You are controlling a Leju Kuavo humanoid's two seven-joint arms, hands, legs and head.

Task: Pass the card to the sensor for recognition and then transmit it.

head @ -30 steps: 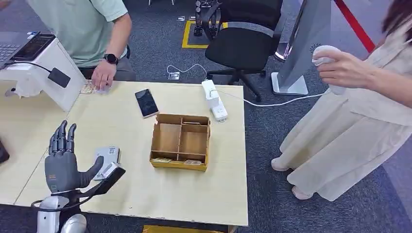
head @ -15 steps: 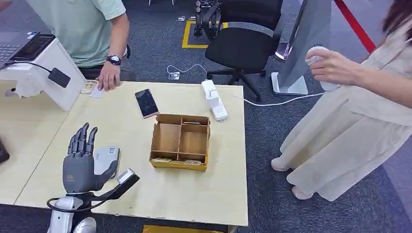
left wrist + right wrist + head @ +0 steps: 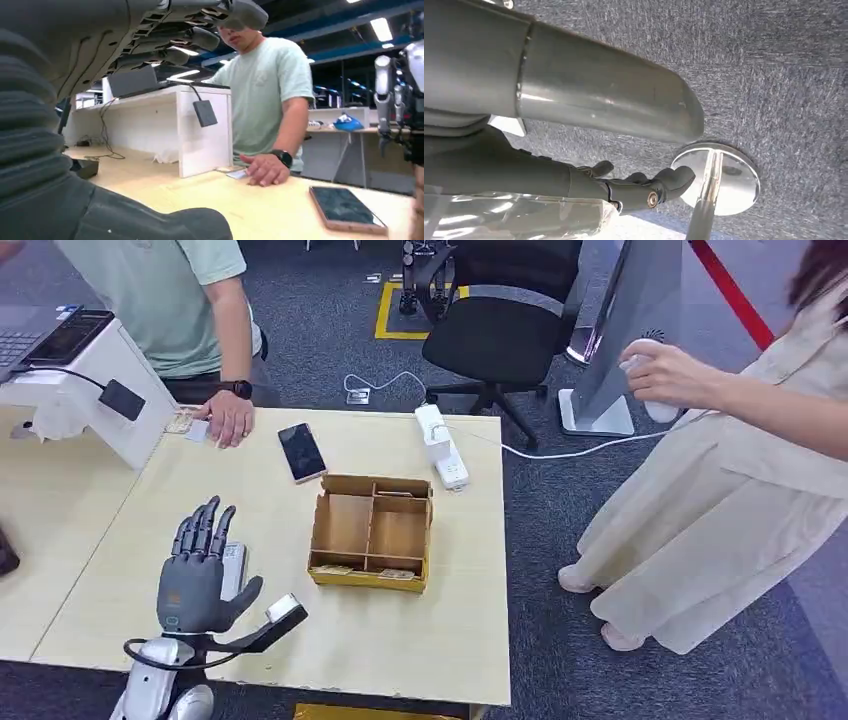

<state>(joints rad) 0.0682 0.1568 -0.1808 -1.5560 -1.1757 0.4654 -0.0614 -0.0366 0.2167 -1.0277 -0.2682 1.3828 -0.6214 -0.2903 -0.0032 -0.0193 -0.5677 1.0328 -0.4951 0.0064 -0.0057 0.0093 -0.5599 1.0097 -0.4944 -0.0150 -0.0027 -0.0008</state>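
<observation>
A cardboard tray [image 3: 371, 531] sits mid-table [image 3: 300, 640] with a phone [image 3: 301, 451] at its 11 o'clock and a power strip [image 3: 441, 446] at its 1 o'clock, while a standing person's hand [image 3: 668, 375] holds a white object at the far right. The grey sensor [image 3: 232, 566] lies largely hidden under the robot's left hand [image 3: 196, 575], whose fingers hover spread and empty above it. The card [image 3: 197, 430] lies well apart at the hand's 12 o'clock, partly covered by a seated person's hand [image 3: 230, 418]; the right hand [image 3: 644, 187] hangs over carpet [image 3: 774, 75], fingers open and holding nothing.
</observation>
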